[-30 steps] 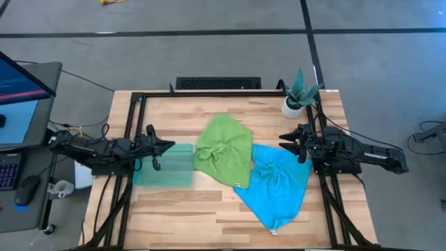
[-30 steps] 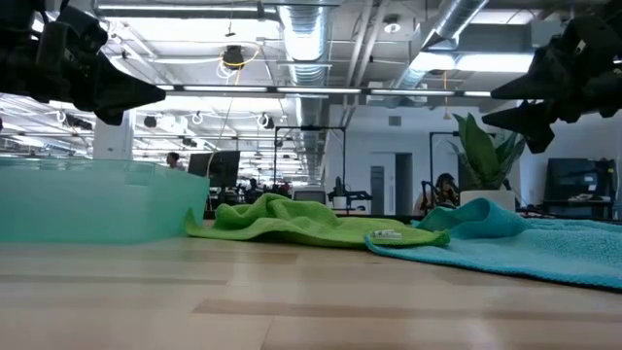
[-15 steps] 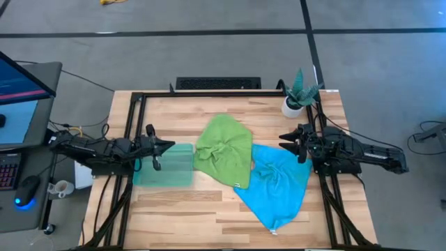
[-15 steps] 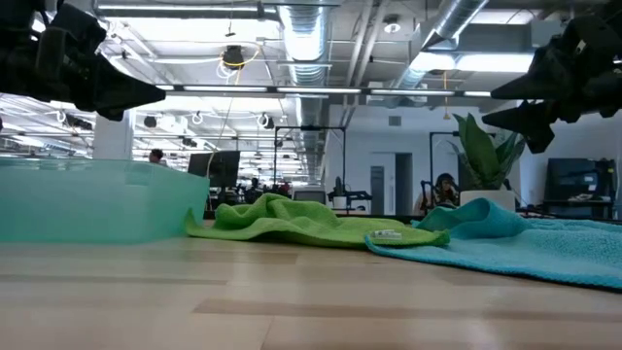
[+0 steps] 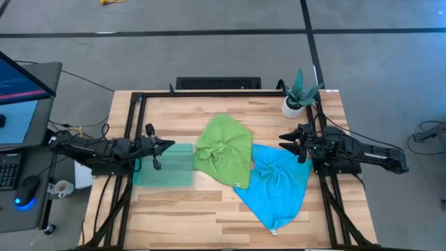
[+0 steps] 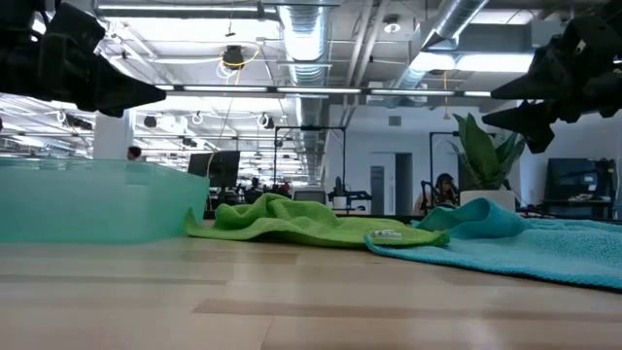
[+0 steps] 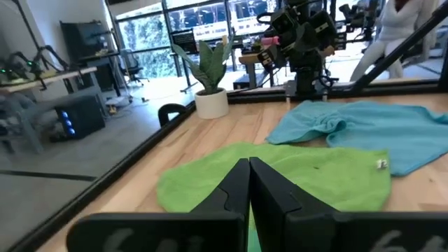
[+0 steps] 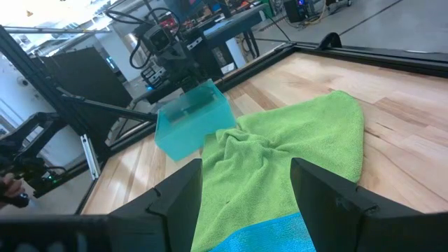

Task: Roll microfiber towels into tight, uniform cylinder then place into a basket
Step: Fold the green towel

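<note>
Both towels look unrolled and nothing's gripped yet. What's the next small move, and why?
Probably lower the open right gripper onto the blue towel beside it to spread it flat: it and the green towel lie crumpled and overlapping, and the basket holds nothing.

The lime green towel (image 5: 224,150) lies crumpled and unrolled at the centre of my table, bunched into folds near its middle; its corner at 4 o'clock, bearing a small white tag, overlaps the sky blue towel (image 5: 277,184); that blue one is spread loosely, also unrolled, trailing to a point toward 6 o'clock; the translucent teal basket (image 5: 167,166) sits upright at 9 o'clock of the green towel, just beside it; whether they touch I cannot tell.
</note>
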Controlling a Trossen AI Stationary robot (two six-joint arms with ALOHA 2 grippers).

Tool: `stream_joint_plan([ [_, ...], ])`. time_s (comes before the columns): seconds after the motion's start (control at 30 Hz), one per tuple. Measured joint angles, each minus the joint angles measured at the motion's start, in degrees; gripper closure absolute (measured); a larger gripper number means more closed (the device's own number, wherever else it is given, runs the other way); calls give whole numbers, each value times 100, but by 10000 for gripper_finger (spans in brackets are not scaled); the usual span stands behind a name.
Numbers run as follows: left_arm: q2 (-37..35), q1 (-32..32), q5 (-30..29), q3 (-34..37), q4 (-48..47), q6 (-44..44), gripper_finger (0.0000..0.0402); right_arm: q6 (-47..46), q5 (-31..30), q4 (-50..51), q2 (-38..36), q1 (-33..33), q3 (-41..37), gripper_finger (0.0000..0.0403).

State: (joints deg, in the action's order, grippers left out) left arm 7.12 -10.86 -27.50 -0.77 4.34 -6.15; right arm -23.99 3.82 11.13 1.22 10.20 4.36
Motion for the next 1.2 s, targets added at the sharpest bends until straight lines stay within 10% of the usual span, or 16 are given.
stream_joint_plan([
  [0.5,1,0,1234,6,64,919,391,0,1,0,0,-1,-1,163],
  [0.93,1,0,1184,5,-54,1810,228,0,0,0,1,0,-1,163],
  [1.2,1,0,1157,5,92,1806,201,0,0,0,0,-1,-2,163],
])
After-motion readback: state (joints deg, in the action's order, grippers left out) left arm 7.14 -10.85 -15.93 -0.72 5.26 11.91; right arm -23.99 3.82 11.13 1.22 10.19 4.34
